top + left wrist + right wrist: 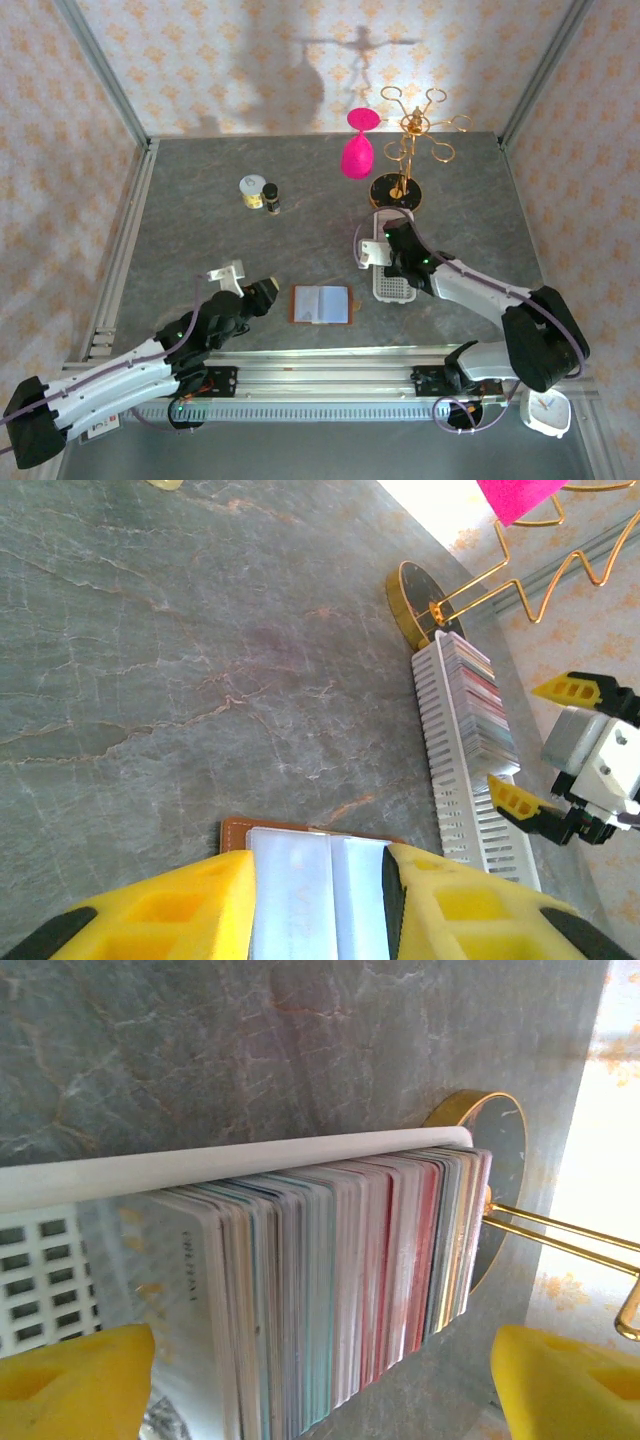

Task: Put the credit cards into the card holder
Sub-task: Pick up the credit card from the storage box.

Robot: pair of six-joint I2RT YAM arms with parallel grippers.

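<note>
None of the credit cards (pixel 330 1280) seems to be in the card holder (pixel 320 304), which lies open toward the table's six o'clock edge. They stand packed in the white tray (pixel 392 290) at its three o'clock. The right gripper (pixel 320 1370) straddles the stack, jaws wide apart, gripping nothing. The left gripper (pixel 318 905), at the holder's nine o'clock, has its jaws partly apart. The right wrist view separates single card edges, which the top view blurs together.

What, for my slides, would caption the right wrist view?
Open right gripper poised over a row of cards standing on edge in a white tray, gold-rimmed stand base beyond.
</note>
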